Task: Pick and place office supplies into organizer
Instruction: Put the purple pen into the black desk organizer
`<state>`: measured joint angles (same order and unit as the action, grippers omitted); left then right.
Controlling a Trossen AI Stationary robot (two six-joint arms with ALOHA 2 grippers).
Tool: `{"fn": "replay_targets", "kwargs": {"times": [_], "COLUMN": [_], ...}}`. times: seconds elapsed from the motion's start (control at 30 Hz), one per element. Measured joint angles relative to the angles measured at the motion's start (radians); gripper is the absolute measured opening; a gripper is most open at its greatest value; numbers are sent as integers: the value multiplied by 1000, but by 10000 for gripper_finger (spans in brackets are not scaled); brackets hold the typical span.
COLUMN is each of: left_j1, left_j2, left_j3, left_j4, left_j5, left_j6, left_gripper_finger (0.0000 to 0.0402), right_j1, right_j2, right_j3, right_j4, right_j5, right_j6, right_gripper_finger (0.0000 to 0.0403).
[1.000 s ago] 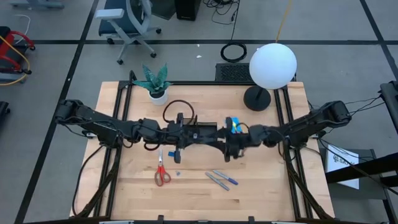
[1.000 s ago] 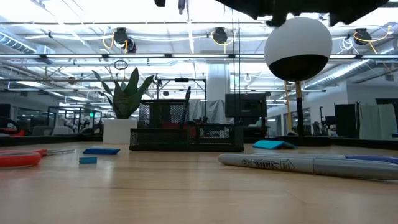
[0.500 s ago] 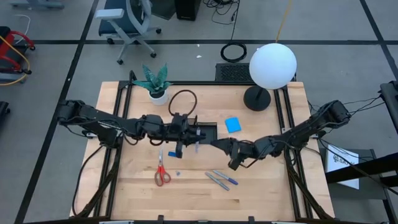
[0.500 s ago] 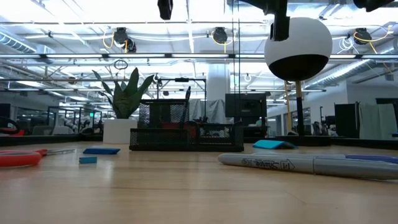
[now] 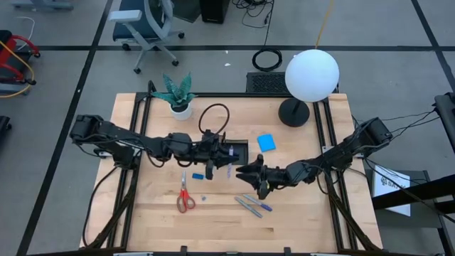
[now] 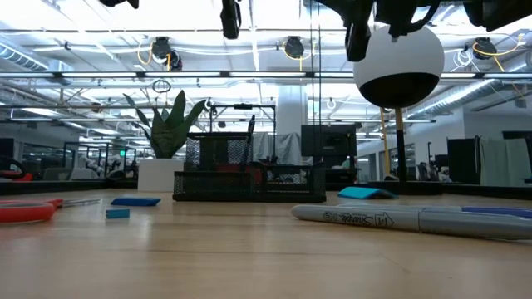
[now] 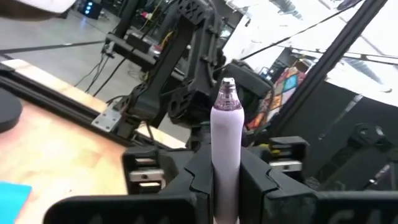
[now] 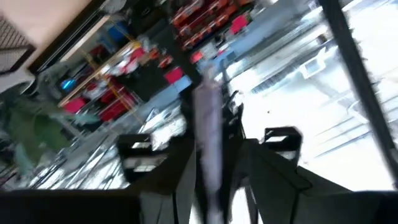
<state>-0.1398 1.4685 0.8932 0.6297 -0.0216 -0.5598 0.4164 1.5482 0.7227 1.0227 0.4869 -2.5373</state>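
My left gripper (image 5: 223, 153) hovers over the black organizer (image 5: 240, 148), shut on a pale pen (image 7: 225, 134). My right gripper (image 5: 250, 173) hangs just nearer, over the table's middle, part open and empty. The blue note pad (image 5: 266, 142) lies flat right of the organizer. Red-handled scissors (image 5: 185, 195), a tiny blue block (image 5: 203, 198) and a small flat blue piece (image 5: 197, 175) lie on the near left. Two more pens (image 5: 253, 205) lie near the front. My left gripper pinches the pale pen's barrel (image 7: 224, 168) between its two fingers (image 7: 261, 180). The pen lies across the fingers, its tip (image 7: 227, 87) sticking out past them. It is clear of the table. My right gripper has nothing between its two fingers. It is clear of the table; blur hides the rest.
A potted plant (image 5: 178, 94) stands at the far left. A white globe lamp (image 5: 311, 75) on a round black base (image 5: 293, 112) stands at the far right. Black frame rails (image 5: 323, 135) run along both table sides.
My right gripper has swung from beside the note pad toward the near edge, rolling about its own line; the note pad now shows whole. My left gripper has shifted a little right over the organizer and rolled, keeping its pen.
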Motion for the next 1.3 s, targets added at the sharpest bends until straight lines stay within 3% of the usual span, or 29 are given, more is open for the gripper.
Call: {"fn": "replay_targets", "kwargs": {"times": [0.1,0.53,0.93,1.07,1.2,1.3], "left_j1": [2,8,8,8,11,11], "left_j2": [10,51,162,182,183,183], "left_j3": [0,15,126,145,145,145], "left_j4": [12,74,81,76,71,66], "left_j5": [-15,-5,60,73,58,53], "left_j6": [2,1,14,14,-1,-3], "left_gripper_finger": [38,38,38,39,38,38], "right_j1": [-2,-29,-38,-35,-33,-33], "right_j2": [0,0,0,0,-1,-1], "right_j3": [0,0,1,2,3,3], "right_j4": [-2,-12,-28,-25,-21,-24], "right_j5": [-45,-51,-85,-42,-10,4], "right_j6": [18,30,74,108,181,199], "right_gripper_finger": [130,130,129,100,31,23]}}
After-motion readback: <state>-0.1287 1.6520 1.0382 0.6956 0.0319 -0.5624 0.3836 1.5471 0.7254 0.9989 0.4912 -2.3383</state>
